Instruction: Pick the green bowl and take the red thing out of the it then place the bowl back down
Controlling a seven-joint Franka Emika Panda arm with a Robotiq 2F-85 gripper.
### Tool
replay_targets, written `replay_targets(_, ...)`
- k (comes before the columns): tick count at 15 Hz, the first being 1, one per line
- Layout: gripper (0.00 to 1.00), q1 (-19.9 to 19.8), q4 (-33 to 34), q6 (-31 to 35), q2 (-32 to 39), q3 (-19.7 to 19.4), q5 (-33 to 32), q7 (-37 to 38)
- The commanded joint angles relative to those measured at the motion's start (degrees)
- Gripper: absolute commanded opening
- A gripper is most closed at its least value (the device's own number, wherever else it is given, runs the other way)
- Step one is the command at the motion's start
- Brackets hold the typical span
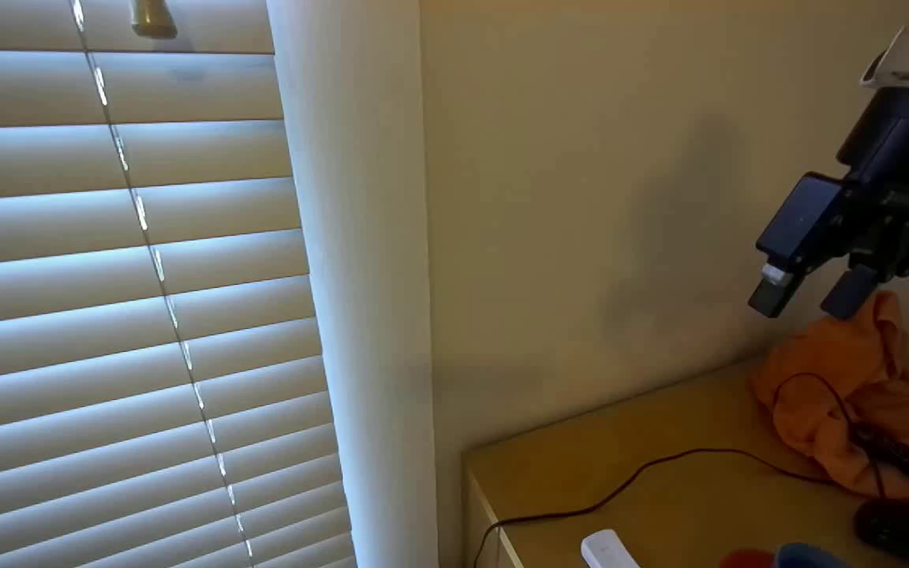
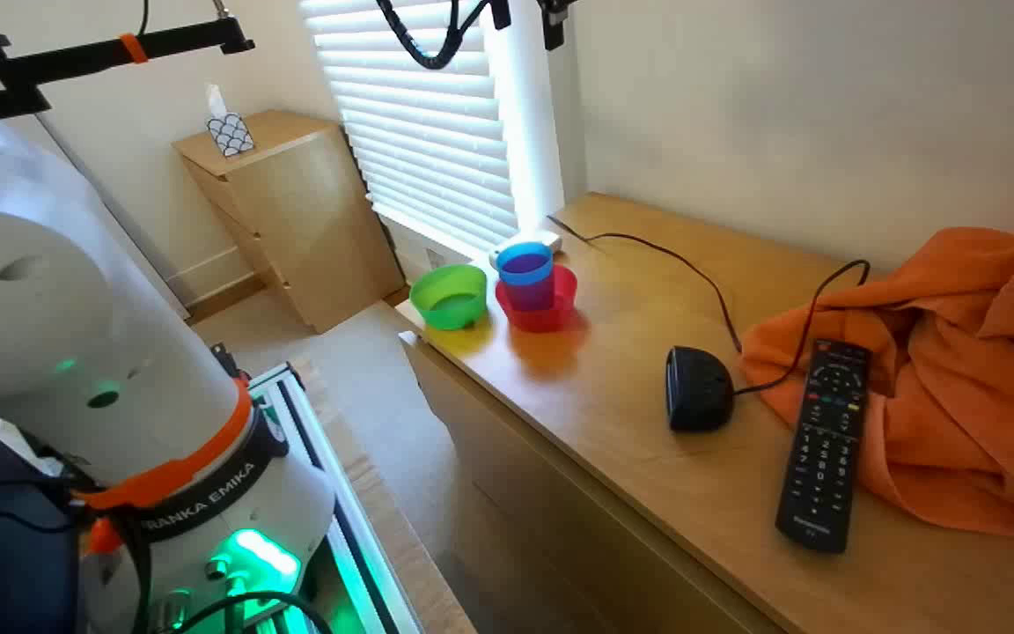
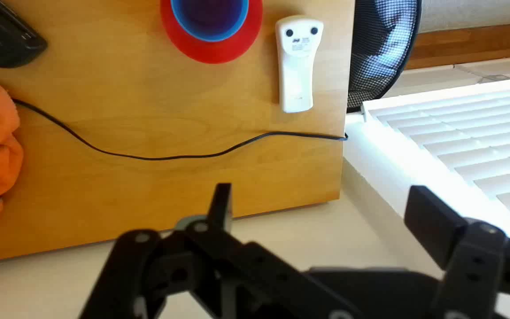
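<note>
The green bowl (image 2: 450, 299) stands upright near the dresser's edge in an exterior view; its visible inside shows only green. It is out of the wrist view. Beside it sits a red bowl (image 2: 540, 313) with a blue cup (image 2: 525, 269) standing in it. The red bowl (image 3: 213, 55) and blue cup (image 3: 210, 20) show from above in the wrist view, cut by the top edge. They show barely at the bottom of an exterior view. My gripper (image 1: 808, 301) is high above the dresser near the wall, open and empty. Its fingers are wide apart in the wrist view (image 3: 319, 199).
A white remote (image 3: 297, 66) lies beside the red bowl. A dark cable (image 3: 162, 158) crosses the dresser top. An orange cloth (image 2: 956, 379), a black remote (image 2: 824, 445) and a black device (image 2: 699, 389) lie farther along. A mesh bin (image 3: 381, 48) stands beyond the dresser's end, near window blinds.
</note>
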Motion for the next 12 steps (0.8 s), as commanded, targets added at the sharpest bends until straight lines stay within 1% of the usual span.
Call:
replay_targets(1, 1.0, -0.57, 0.14, -0.22, 0.02, 0.49, 0.2, -0.16)
replay_targets(3, 1.0, -0.57, 0.14, -0.22, 0.02, 0.49, 0.2, -0.16)
replay_targets(5, 1.0, 0.29, -2.87, 0.46, -3.16, 3.8, -5.53, -1.17)
replay_targets(7, 1.0, 3.12, -6.18, 1.75, -4.93, 6.15, -4.84, -3.11)
replay_targets(10, 1.0, 8.08, -10.15, 5.42, -4.43, 10.55, -3.73, -4.94)
replay_targets(12, 1.0, 11.09, -13.17, 8.86, -3.64, 12.28, -3.97, -7.35)
